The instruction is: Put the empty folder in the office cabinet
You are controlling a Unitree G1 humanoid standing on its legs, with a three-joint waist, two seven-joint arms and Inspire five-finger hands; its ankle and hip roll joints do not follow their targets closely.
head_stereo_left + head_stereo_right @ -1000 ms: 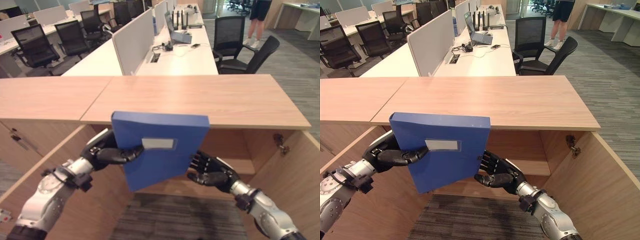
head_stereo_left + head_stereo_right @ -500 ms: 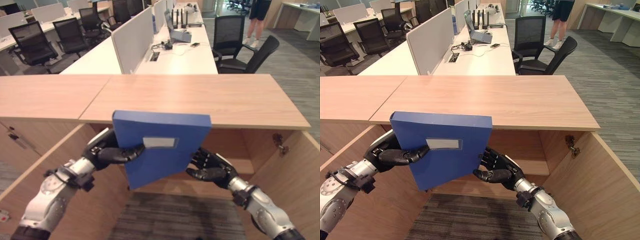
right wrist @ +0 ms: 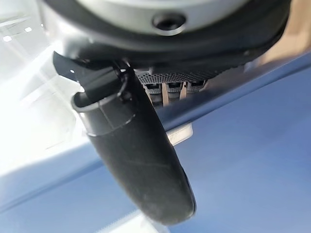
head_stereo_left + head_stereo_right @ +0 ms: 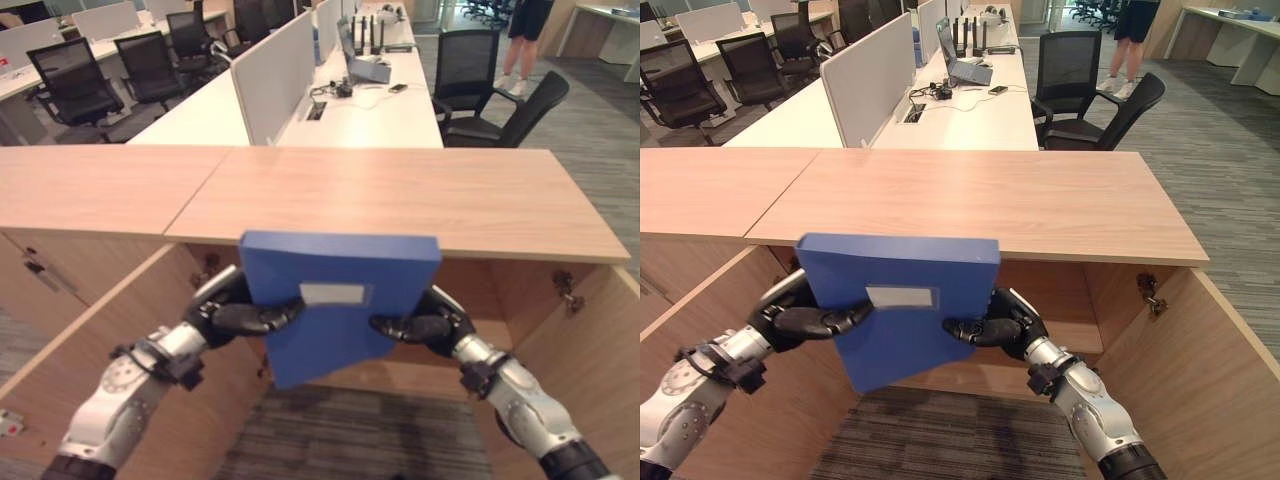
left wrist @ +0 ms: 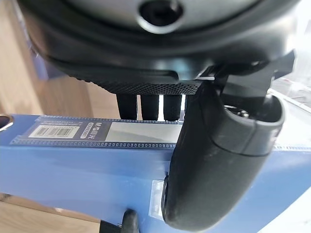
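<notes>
Blue folder (image 4: 335, 305) hangs upright and tilted in front of the open cabinet (image 4: 560, 330), below its wooden top, gripped by the left hand only. The left hand (image 4: 235, 310) clamps one edge, thumb across the front by the white label (image 4: 335, 294) and fingers (image 5: 146, 106) behind; the right hand (image 4: 425, 322) is open around the opposite edge, thumb on the front and fingers behind. Beyond the cabinet stretch a long white surface (image 4: 375, 105) with a laptop (image 4: 362, 62), grey dividers (image 4: 280, 75), black chairs (image 4: 480, 95), and a person's legs (image 4: 522, 40).
</notes>
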